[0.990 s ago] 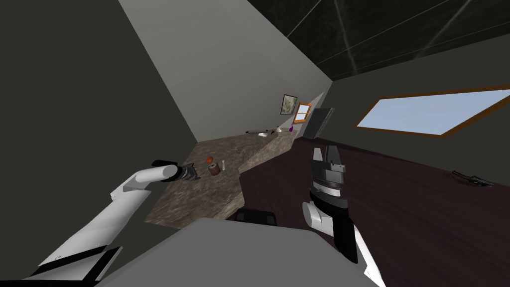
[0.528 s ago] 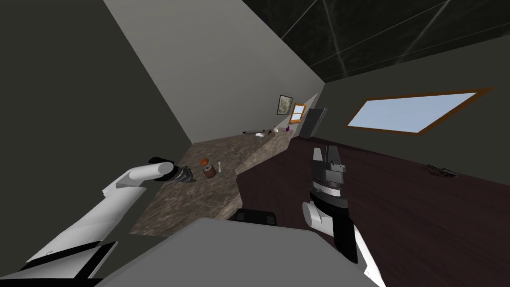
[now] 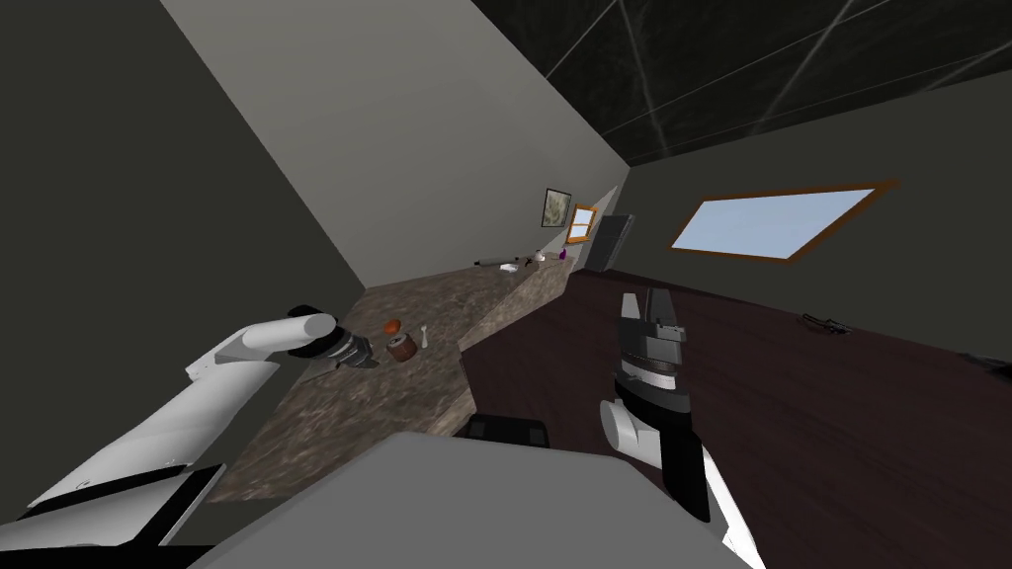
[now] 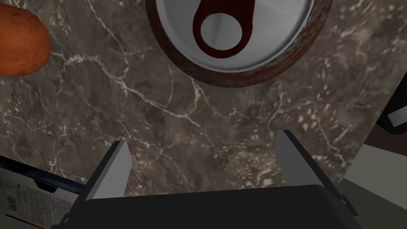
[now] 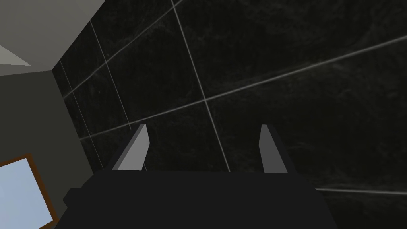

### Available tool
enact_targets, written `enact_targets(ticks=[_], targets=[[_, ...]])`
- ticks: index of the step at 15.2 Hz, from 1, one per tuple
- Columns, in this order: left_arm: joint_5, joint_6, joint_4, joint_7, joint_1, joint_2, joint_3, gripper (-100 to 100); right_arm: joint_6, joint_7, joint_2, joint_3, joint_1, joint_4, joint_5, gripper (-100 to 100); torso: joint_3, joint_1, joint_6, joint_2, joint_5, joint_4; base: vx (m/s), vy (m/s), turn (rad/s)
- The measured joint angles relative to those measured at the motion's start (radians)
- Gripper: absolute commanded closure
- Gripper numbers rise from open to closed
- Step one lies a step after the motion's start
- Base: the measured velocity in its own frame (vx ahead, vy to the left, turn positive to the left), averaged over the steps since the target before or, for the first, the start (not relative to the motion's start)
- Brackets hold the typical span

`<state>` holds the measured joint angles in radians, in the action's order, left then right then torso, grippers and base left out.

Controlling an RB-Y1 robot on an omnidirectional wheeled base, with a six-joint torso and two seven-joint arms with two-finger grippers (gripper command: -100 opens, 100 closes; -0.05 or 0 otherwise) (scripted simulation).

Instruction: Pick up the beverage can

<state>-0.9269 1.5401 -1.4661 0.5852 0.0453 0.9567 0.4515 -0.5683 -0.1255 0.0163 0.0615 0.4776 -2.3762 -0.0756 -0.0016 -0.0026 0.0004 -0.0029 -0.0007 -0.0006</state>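
The beverage can [image 3: 400,348] is dark red-brown with a silver lid and stands upright on the mottled brown stone counter [image 3: 336,425]. Seen from above in the left wrist view, the can [image 4: 238,39] lies just beyond my open left gripper [image 4: 204,155], whose fingers [image 4: 115,167] straddle bare counter short of it. In the head view the left gripper [image 3: 366,356] hovers close beside the can. My right gripper [image 3: 652,306] is raised over the dark floor, open and empty [image 5: 202,149].
An orange-brown round object [image 3: 392,325] sits by the can, also seen as the orange thing [image 4: 22,39] off to one side. A small white piece [image 3: 424,337] stands nearby. A printed box [image 4: 28,198] lies near the left fingers. Small items [image 3: 509,264] lie at the counter's far end.
My view has swung, shifting the counter leftward. My left hand has lowered and closed in on the can. The right arm has not moved.
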Motion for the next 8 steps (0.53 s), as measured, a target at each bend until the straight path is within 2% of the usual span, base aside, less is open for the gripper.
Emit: enact_targets(ticks=[8], targets=[[-0.027, 0.142, 0.068, 0.016, -0.03, 0.064, -0.002, -100, 0.0, 0.0, 0.0, 0.0, 0.0, 0.0, 0.0, 0, 0.0, 0.0, 0.0, 0.0, 0.0, 0.0, 0.037, -0.026, -0.08]])
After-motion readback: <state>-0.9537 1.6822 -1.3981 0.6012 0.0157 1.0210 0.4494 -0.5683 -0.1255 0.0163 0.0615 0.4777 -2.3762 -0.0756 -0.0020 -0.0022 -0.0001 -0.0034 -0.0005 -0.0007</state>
